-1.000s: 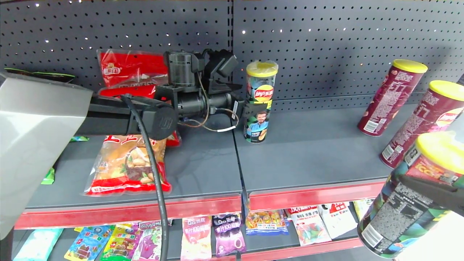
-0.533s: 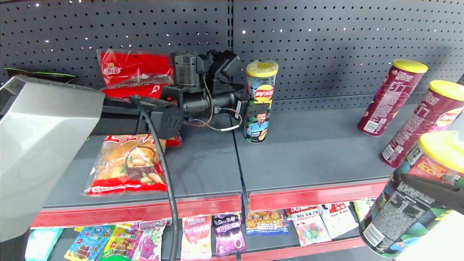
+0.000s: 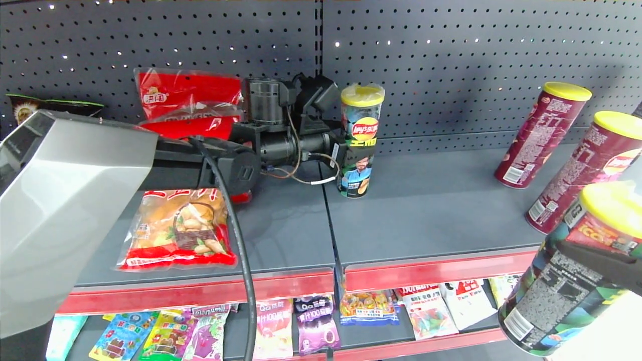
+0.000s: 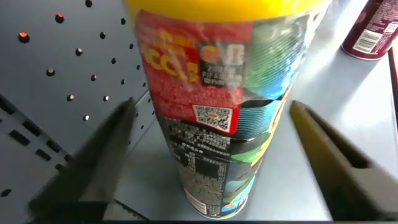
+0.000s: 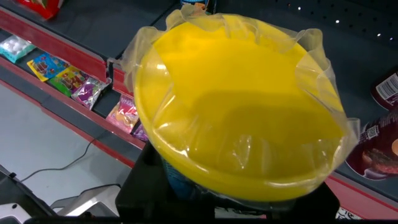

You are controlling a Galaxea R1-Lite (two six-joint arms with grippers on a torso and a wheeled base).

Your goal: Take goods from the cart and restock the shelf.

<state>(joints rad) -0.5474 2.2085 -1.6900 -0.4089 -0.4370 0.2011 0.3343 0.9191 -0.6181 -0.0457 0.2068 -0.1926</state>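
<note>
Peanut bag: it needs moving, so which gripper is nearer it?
Left. The left gripper straddles the standing can, behind and right of the peanut bag; the right gripper holds a second can far right, before the shelf.

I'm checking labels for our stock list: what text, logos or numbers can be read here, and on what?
Standing can: round brand logo; QR code and fine print on its back, blurred.
Can nearest the camera: barcode and fine print, too small.
Maroon cans: fine print, too small.
Red bag: white logo mark, too small.
Lower packets: bold characters and digits, blurred.
</note>
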